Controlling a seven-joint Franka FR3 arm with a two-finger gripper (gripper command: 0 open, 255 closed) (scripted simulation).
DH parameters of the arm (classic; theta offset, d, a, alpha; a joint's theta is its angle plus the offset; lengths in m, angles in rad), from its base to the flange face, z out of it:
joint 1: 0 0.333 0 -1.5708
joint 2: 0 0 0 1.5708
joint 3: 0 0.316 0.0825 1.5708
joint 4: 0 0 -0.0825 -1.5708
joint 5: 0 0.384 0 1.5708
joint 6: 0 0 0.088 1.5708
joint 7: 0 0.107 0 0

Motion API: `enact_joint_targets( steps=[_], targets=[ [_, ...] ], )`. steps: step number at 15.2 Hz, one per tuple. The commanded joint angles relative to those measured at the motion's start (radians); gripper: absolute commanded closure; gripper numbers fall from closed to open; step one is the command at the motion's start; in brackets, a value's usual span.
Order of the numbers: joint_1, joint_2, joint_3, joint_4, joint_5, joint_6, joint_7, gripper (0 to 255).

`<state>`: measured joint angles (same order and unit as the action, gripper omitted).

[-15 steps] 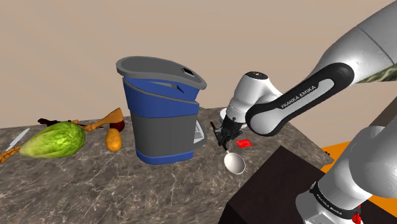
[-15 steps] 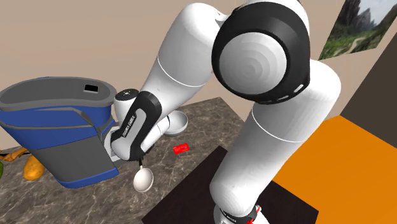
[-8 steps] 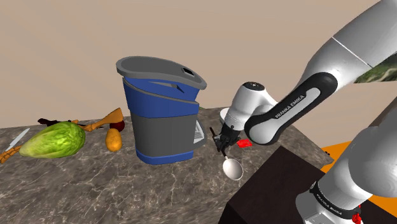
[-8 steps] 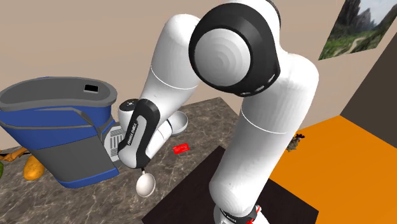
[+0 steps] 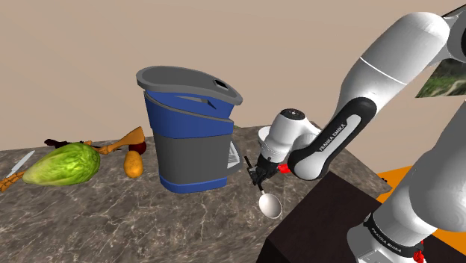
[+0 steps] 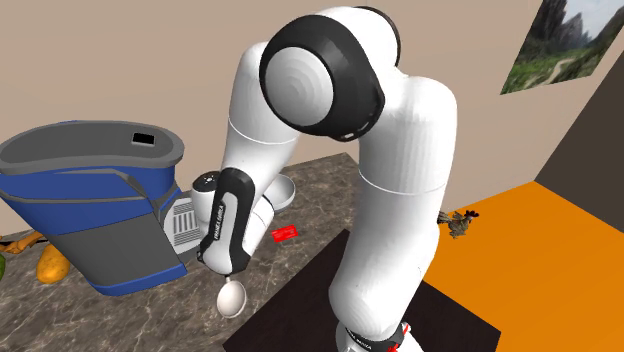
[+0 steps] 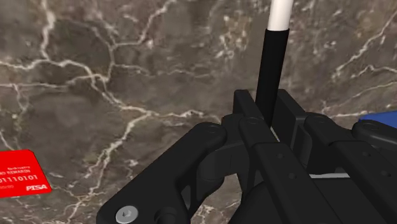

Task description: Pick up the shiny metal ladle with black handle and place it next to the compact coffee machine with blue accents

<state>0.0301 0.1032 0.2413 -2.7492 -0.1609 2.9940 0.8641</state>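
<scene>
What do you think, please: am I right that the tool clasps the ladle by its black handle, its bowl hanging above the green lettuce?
Not quite. The tool clasps the ladle by its black handle, but its bowl hangs above the counter beside the coffee machine, not above the lettuce, as the shoulder view shows.

My arm [image 5: 377,71] arched high, elbow up, forearm sloping down toward the shoulder view's left; wrist bent, gripper [image 5: 258,172] pointing downward; I see both fingers [image 7: 247,108] clamped tight on the ladle [image 7: 273,70], on its black handle
</scene>
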Motion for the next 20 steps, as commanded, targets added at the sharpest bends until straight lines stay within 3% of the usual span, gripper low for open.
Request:
enact_joint_targets(
  steps=[1,5,13,14,19,20],
  targets=[
    [0.018,0.039,-0.034,0.007,-0.059,0.031,0.042,255],
    [0.091,0.114,-0.128,0.024,-0.154,0.091,0.116,255],
    [0.093,0.114,-0.129,0.024,-0.15,0.091,0.113,255],
    [0.093,0.114,-0.129,0.024,-0.149,0.091,0.113,0],
    [0.093,0.114,-0.129,0.024,-0.15,0.091,0.113,0],
    [0.037,0.064,-0.064,0.007,-0.104,0.056,0.076,0]
  ],
)
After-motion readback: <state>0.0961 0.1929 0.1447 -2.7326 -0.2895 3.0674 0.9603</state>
